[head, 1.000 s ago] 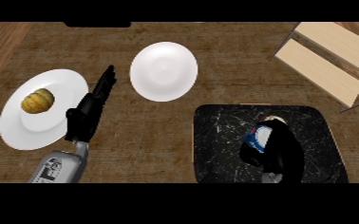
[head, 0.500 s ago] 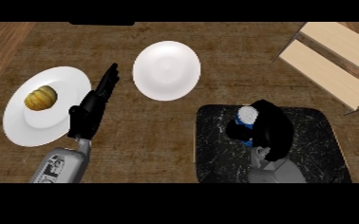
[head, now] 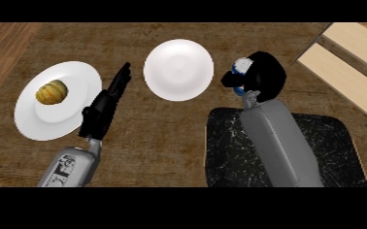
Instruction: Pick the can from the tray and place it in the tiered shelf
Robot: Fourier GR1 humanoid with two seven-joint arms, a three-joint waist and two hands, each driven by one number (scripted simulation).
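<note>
While the right hand is curled round the can, the can is held above the wooden counter, clear of the dark tray that lies near and to the right. Only part of the can is seen: a blue and white patch at the left side of the black fingers, the rest being hidden by the hand. The grey right forearm is laid across the tray from the near edge. The can is placed between the empty white plate at the centre and the pale wooden tiered shelf at the far right, and it is apart from both. Whether the can is upright cannot be told.

The left hand is seen at the left, its fingers held straight and pointed towards the far side, with nothing held in it. It is set just beside the right rim of a larger white plate, on which a round yellow-brown food item is lying.
</note>
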